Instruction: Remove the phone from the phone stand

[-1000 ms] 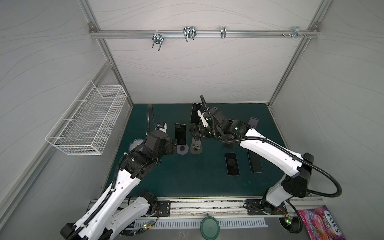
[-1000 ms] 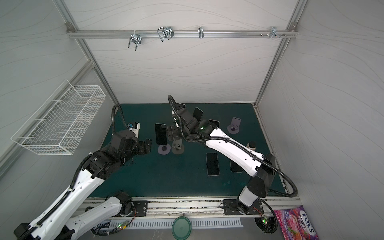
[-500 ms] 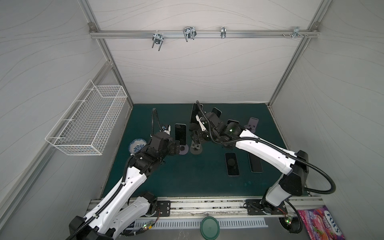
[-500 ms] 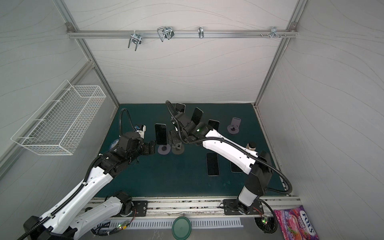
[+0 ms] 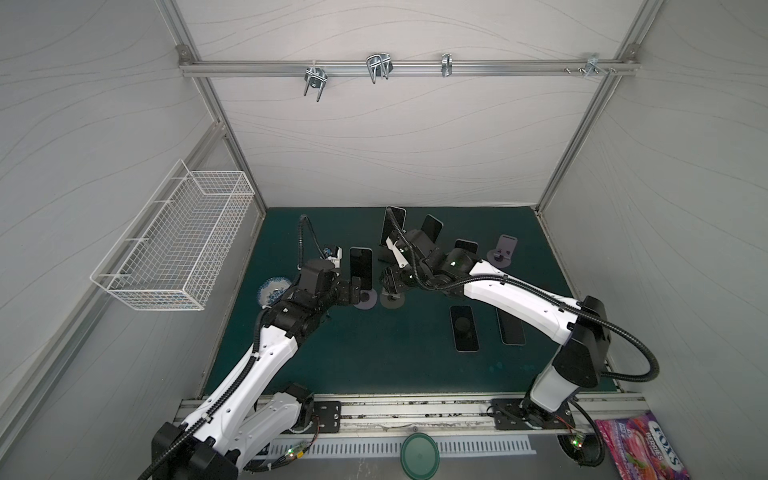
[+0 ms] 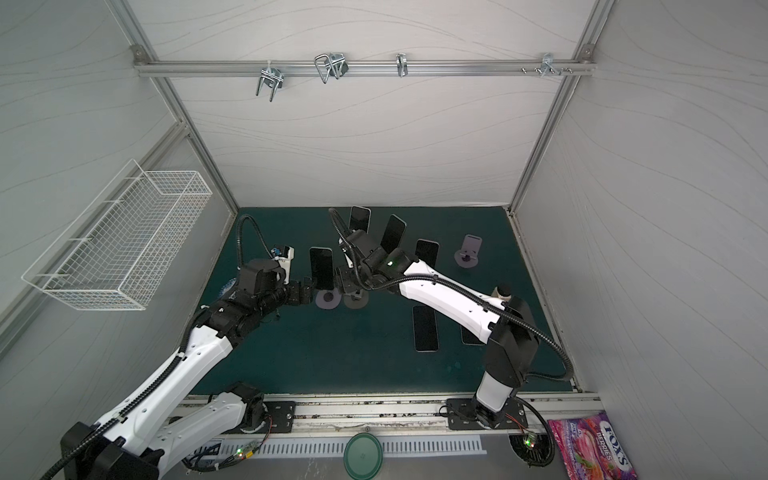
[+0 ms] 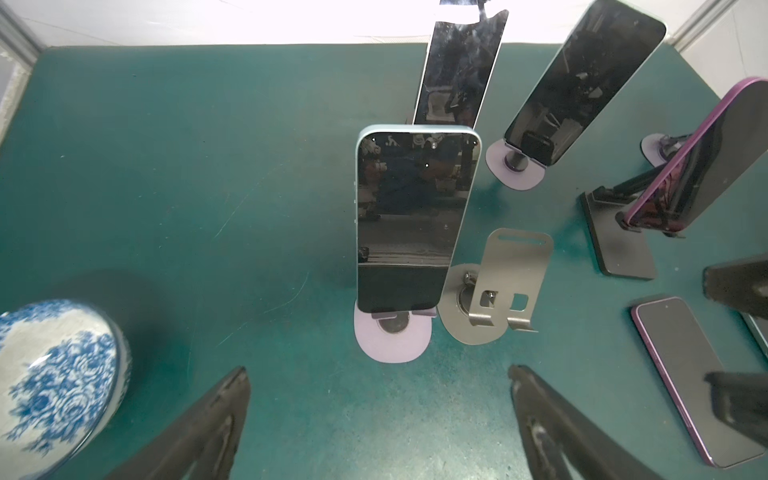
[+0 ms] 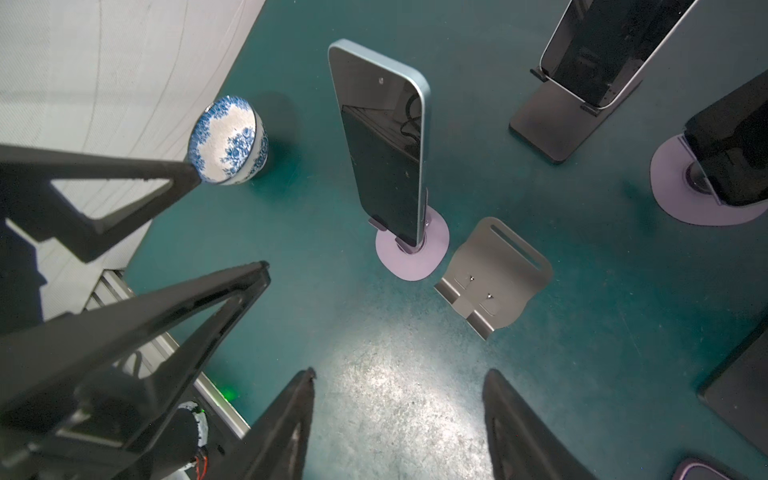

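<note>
Candy bag (image 5: 642, 451), near right corner of scene, off green mat (image 5: 374, 357), near right arm's base (image 5: 519, 415). Pink-purple wrapper with berry pictures.
- Brand "FOX'S": big dark blue capitals on white oval.
- Under brand: smaller white word "BERRIES".
- Lettering runs slantwise, turned sideways to camera.
- Same candy bag (image 6: 590, 451) legible in both top views, same two words.
- Wrapper cut off by lower picture edge; remaining fine print too small to read.
</note>
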Tool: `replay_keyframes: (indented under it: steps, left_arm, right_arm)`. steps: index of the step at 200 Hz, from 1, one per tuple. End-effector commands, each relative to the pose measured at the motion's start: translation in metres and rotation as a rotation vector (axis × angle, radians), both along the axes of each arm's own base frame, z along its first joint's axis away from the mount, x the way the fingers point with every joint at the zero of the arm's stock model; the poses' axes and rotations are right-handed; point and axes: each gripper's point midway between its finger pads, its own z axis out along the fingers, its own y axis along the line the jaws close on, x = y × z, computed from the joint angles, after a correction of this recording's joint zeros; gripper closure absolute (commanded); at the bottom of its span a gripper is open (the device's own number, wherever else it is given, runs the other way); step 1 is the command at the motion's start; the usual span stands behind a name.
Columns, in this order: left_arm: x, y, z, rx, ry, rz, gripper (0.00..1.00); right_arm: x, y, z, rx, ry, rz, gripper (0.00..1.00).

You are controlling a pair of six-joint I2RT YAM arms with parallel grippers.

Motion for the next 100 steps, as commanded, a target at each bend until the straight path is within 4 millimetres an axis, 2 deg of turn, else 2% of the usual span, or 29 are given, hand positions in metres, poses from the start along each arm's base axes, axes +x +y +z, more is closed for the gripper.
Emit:
replay_keyframes:
  steps: [1,10,63,100]
  left_arm:
    - [0.013,-0.006,0.014,-0.009,-0.058,-0.035,0.01]
    - [0.015,-0.007,0.013,-0.009,-0.054,-0.042,0.01]
    - [0.030,-0.013,0.014,-0.011,-0.061,-0.057,0.01]
    - [0.039,-0.018,0.014,-0.010,-0.064,-0.069,0.01]
  right_arm:
    - [0.005,0.001,-0.004,0.017,0.009,0.018,0.40]
    - [0.007,-0.001,-0.004,0.023,0.014,0.021,0.45]
    - [0.015,-0.012,-0.006,0.033,0.020,0.026,0.48]
    - [0.016,-0.013,-0.008,0.034,0.023,0.039,0.44]
